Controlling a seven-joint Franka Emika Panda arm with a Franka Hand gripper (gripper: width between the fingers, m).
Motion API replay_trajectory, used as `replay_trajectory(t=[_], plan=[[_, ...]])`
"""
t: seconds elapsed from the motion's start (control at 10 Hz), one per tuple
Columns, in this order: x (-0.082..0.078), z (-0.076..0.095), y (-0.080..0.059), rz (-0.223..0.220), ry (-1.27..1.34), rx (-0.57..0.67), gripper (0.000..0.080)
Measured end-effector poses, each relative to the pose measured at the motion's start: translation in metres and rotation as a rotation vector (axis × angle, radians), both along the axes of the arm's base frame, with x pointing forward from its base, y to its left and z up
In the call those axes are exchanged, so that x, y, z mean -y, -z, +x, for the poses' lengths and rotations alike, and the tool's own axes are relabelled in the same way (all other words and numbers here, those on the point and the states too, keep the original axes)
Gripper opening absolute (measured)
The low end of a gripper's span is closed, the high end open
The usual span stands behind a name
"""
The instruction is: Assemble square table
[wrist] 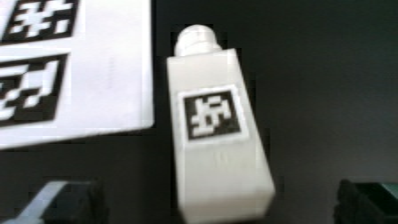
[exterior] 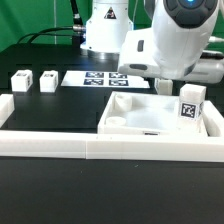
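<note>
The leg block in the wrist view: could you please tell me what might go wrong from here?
The leg block lies slightly askew to the open gripper, so closing could twist it. It also lies close beside the marker board, so the gripper might catch the board's edge on its way down.

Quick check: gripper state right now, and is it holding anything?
Gripper: open, holding nothing; its fingers stand wide apart on either side of a leg block.

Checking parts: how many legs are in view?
4 sure: two at the exterior view's left, one at its right by the slab. The wrist view's leg is the fourth. Arm may hide more.
</note>
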State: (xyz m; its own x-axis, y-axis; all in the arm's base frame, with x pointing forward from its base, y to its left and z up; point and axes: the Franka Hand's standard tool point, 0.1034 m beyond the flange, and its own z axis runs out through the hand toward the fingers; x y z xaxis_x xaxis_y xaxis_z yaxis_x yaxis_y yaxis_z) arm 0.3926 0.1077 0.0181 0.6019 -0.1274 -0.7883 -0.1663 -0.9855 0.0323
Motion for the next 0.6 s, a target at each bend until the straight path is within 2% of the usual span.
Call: replay_trajectory(t=[0.2, 0.4, 0.5, 0.6], plan=[[-0.007, -0.018, 0.009, -0.023, 0.007, -0.022, 0.0649], [-0.007, -0.02, 0.009, -0.027, 0.01, -0.027, 0.0649], [-0.006, -0.02, 0.009, -0.028, 0.013, -0.027, 0.0558], [-0.006, -0.02, 0.009, -0.028, 0.014, -0.027, 0.0422]])
